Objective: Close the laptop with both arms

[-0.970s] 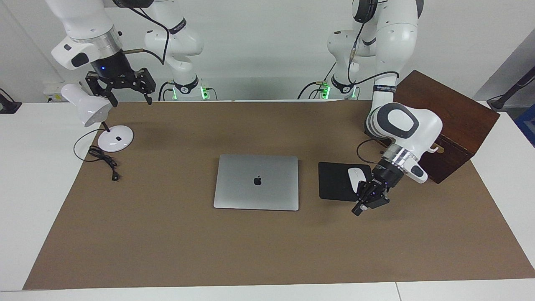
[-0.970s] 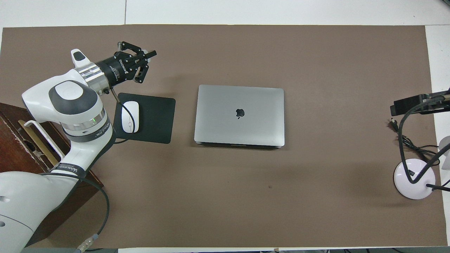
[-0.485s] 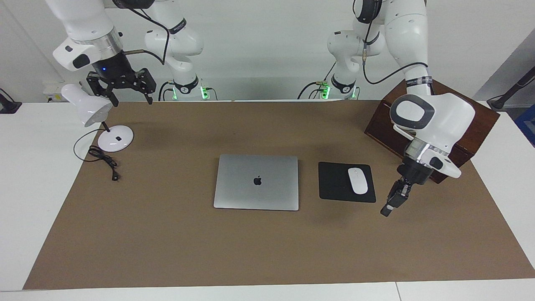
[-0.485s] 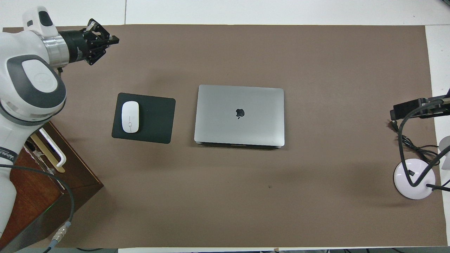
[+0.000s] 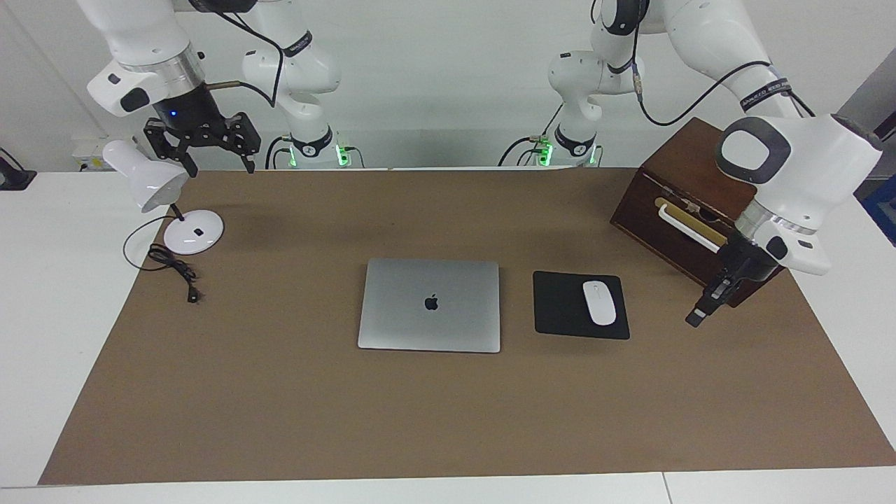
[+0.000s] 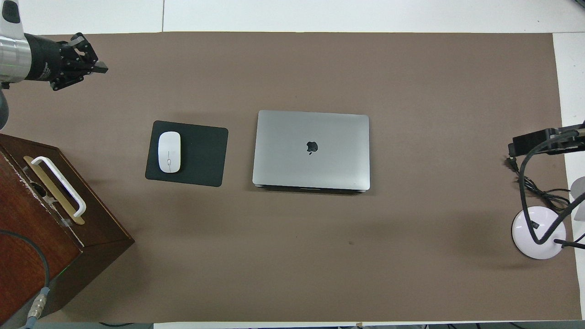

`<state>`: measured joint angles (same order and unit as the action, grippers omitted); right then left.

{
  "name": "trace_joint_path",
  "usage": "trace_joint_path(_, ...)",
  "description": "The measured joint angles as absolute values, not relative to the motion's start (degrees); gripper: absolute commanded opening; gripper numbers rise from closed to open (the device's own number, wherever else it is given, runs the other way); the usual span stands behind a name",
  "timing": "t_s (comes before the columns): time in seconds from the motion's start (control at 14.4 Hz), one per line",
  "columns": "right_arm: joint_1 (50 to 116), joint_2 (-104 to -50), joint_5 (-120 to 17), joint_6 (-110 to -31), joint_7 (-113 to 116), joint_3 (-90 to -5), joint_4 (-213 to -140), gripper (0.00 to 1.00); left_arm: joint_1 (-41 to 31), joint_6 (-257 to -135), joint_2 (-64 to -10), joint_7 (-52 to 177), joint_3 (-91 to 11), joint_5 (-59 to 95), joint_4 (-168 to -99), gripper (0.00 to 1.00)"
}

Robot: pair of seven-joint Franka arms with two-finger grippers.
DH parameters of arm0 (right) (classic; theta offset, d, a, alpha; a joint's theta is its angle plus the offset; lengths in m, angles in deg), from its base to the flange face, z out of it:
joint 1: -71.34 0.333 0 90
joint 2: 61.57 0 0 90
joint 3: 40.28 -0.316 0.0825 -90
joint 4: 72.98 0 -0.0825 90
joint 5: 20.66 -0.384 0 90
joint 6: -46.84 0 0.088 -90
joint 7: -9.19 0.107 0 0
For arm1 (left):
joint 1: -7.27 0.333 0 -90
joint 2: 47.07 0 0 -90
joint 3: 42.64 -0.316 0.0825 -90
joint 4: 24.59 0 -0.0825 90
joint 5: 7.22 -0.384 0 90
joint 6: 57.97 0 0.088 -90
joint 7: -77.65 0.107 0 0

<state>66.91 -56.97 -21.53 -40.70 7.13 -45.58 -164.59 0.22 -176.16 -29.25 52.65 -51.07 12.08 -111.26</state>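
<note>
1. Laptop (image 5: 429, 304): lid fully down, logo up, lying flat at the middle of the brown mat (image 5: 448, 420) that covers the bench.
2. Mouse pad (image 5: 560, 304): just beside the laptop toward the left arm's end, carrying a white mouse (image 5: 599, 302).
3. Left gripper (image 5: 696, 316): fingertips together, holding nothing, raised over the mat beside the wooden box (image 5: 689, 189).
4. Right gripper (image 5: 218, 164): fingers apart, empty, raised over the mat's side edge beside the white desk lamp (image 5: 150, 183).
</note>
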Motion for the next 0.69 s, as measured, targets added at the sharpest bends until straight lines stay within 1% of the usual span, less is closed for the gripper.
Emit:
trace_joint_path(0.21, 66.9, -56.9, -21.5, -40.7, 7.1, -45.6, -164.6, 1.00, 0.2, -168.2, -32.5, 52.6, -51.2, 3.1, -111.2, 0.00)
trace_joint_path(0.55, 66.9, -56.9, -21.5, -40.7, 7.1, -45.6, -164.6, 1.00, 0.2, -155.9, -36.7, 53.2, -51.3, 0.6, -111.6, 0.00)
trace_joint_path(0.62, 66.9, -56.9, -21.5, -40.7, 7.1, -45.6, -164.6, 1.00, 0.2, -154.7, -37.4, 53.4, -51.3, 0.6, -112.2, 0.03)
trace_joint_path(0.69, 66.9, -56.9, -21.5, -40.7, 7.1, -45.6, -164.6, 1.00, 0.2, -154.0, -38.0, 53.4, -51.4, 0.5, -112.8, 0.15)
